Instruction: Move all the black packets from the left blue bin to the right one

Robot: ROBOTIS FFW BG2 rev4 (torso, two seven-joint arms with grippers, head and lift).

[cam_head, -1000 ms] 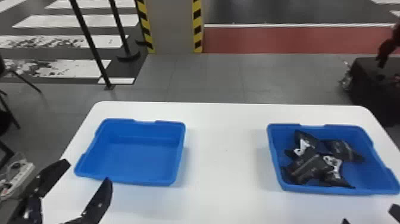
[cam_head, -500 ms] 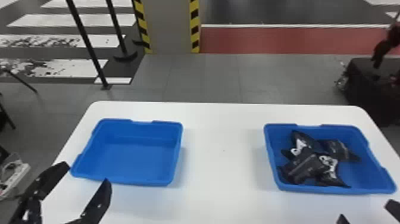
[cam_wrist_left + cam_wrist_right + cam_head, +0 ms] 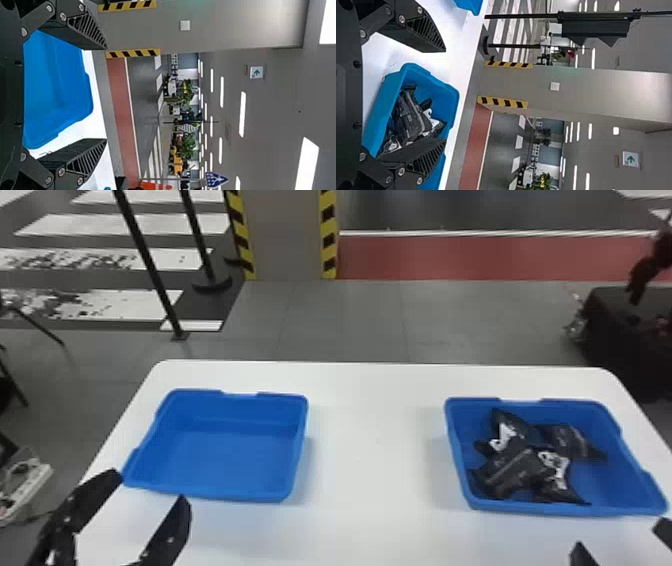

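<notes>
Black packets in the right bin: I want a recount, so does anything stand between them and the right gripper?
The right blue bin's near wall stands between the right gripper and the black packets; nothing else visible does.

This is a large indoor hall laid out like a street (almost a car park, by the look of it): white crossing stripes (image 3: 135, 225) and a red lane (image 3: 475, 255) mark the floor, hazard tape (image 3: 327, 235) edges a grey pillar (image 3: 282, 235), and strip lights (image 3: 242, 114), a green arrow sign (image 3: 256, 72) and a blue road sign (image 3: 214, 179) show too.
</notes>
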